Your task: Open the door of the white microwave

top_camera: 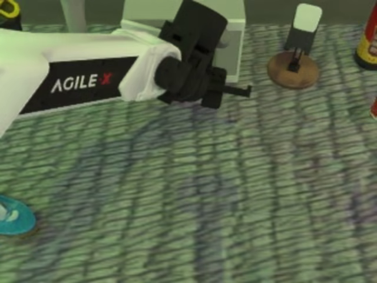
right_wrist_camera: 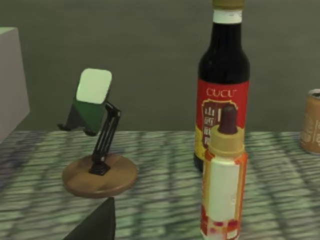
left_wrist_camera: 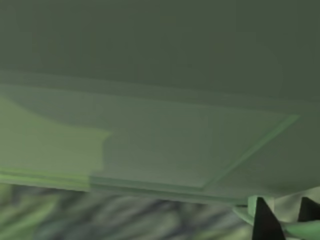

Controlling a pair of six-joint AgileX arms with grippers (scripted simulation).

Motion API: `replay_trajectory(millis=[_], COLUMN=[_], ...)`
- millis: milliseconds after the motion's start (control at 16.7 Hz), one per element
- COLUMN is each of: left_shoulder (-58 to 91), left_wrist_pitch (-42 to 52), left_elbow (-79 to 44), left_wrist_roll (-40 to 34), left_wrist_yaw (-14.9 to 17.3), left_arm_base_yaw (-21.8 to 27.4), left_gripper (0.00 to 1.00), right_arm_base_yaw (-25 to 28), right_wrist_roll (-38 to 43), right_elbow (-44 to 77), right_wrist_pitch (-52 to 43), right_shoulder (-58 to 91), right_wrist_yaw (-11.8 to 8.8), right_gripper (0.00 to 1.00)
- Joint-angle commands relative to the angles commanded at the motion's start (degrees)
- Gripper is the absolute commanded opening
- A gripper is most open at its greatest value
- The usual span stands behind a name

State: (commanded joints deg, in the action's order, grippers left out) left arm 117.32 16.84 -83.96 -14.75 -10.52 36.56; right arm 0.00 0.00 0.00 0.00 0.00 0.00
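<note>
While my left arm reaches across the far part of the tabletop (top_camera: 194,194) in the top view, my left tool (top_camera: 238,90) sits right at the front of the white microwave (top_camera: 232,35), which stands at the far edge near the middle; thin dark fingers (top_camera: 235,90) poke out toward the right, and I cannot tell whether they are apart or together. Right of the microwave stands a phone stand (top_camera: 294,62) on a round wooden base, well apart from it, and a dark bottle (top_camera: 366,44) shows at the far right edge. A teal object (top_camera: 15,217) lies at the left edge, nearer the camera. From the left wrist view, the door (left_wrist_camera: 165,145) fills most of the picture, very close, its raised frame edge running across above the woven tabletop; two dark fingertips (left_wrist_camera: 265,222) show at one corner, just beside the door's lower edge. From the right wrist view, my right tool is only a dark sliver and its state is unclear; beyond it stand the phone stand, the dark bottle, a small orange bottle (right_wrist_camera: 224,195) in front of that, and a can (right_wrist_camera: 311,121).
</note>
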Motion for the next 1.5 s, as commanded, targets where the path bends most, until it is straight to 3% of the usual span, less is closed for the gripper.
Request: replay_trajectory(millis=[660,1200,1500], left_shoulder=[0.0,-2.27,-2.28], left_wrist_pitch=[0.0,-1.74,-1.74], left_elbow=[0.0,3.45,3.49], left_wrist_roll=[0.0,3.36,3.39], left_wrist_yaw=[0.0,2.77,2.79], left_arm_base_yaw=[0.0,-0.86,-0.87], left_gripper=[0.0,0.0,0.0], right_arm_base_yaw=[0.0,0.0,0.0], right_wrist_roll=[0.0,0.0,0.0], right_elbow=[0.0,0.0,0.0], right_wrist_pitch=[0.0,0.0,0.0], right_shoulder=[0.0,0.0,0.0], right_wrist_yaw=[0.0,0.0,0.0], right_gripper=[1.0,1.0,1.0])
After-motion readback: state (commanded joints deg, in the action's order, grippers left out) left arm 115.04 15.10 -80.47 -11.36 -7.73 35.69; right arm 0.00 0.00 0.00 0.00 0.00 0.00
